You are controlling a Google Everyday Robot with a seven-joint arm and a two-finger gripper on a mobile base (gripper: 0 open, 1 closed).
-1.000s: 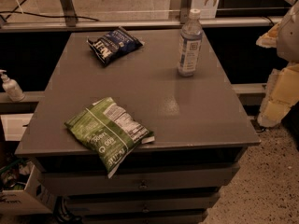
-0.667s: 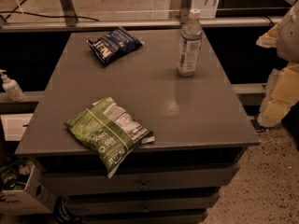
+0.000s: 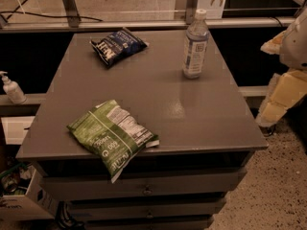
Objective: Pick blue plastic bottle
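Note:
The blue plastic bottle (image 3: 195, 45) stands upright on the far right part of the grey tabletop (image 3: 158, 99). It is clear and bluish, with a white cap and a white-blue label. My gripper (image 3: 280, 97) hangs off the table's right side, beyond the edge, well to the right of the bottle and nearer the camera. It touches nothing. Part of the white arm (image 3: 296, 40) shows above it at the frame's right edge.
A dark blue chip bag (image 3: 118, 46) lies at the far left of the table. A green chip bag (image 3: 111, 135) overhangs the near left edge. A small white pump bottle (image 3: 11, 87) stands on a ledge to the left. A metal rail (image 3: 144, 24) runs behind the table, with drawers (image 3: 144, 188) below.

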